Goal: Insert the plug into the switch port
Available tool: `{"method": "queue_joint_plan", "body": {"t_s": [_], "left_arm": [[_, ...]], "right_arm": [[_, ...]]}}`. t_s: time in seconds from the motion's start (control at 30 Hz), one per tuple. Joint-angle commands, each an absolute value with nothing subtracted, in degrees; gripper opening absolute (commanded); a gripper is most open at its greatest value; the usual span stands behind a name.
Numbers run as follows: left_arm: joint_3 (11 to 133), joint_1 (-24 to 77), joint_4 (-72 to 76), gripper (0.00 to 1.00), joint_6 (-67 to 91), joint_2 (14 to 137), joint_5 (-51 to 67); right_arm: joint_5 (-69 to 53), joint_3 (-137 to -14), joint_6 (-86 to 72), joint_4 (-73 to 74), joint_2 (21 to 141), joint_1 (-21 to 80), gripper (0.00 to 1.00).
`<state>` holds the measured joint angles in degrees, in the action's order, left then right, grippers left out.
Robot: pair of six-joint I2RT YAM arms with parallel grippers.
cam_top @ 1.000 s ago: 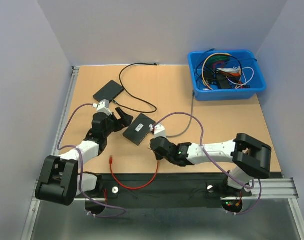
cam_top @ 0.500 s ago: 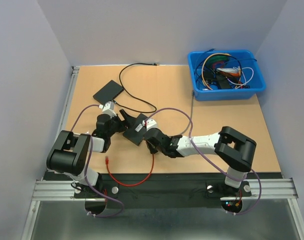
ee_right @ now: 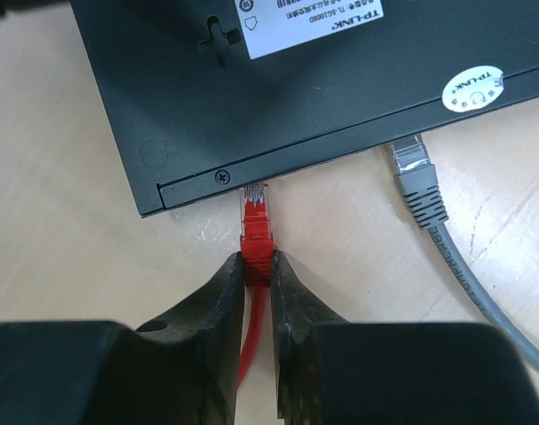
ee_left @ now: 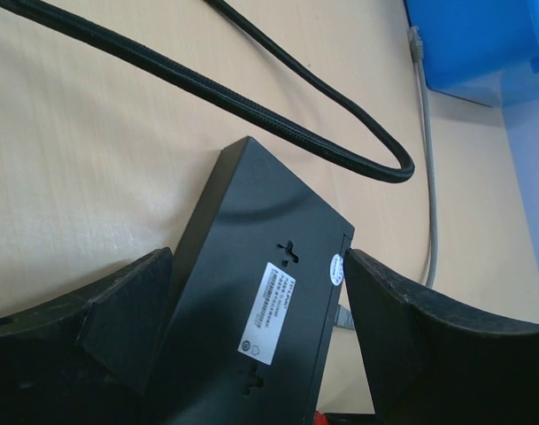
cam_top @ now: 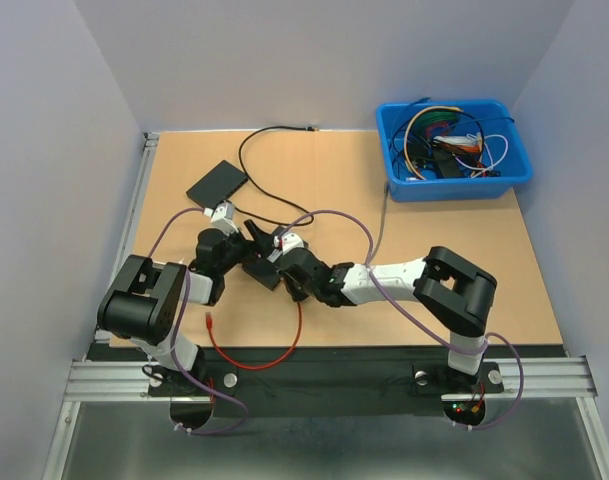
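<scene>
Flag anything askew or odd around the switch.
The black switch lies upside down, label facing up, and angled on the table. The red plug, pinched in the right hand, sits only at the port edge, not seated. Nothing looks damaged or spilled.

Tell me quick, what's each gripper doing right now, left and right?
Left gripper: open, straddling the black switch; contact cannot be told.
Right gripper: closed, holding the red plug.
</scene>
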<state>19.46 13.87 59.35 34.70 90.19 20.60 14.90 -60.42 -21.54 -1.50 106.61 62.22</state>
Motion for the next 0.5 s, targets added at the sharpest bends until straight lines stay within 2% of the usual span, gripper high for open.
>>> {"method": "queue_joint_plan", "body": {"t_s": [0.0, 0.47], "left_arm": [[20.21, 15.46, 60.3, 0.88, 32.7, 89.21, 19.08], [21.53, 19.51, 58.36, 0.84, 30.67, 92.37, 15.56]], "right_arm": [[14.94, -63.45, -20.3, -0.35, 107.67, 62.05, 0.0], [15.91, -67.94, -18.72, 3.07, 110.65, 61.79, 0.0]]}}
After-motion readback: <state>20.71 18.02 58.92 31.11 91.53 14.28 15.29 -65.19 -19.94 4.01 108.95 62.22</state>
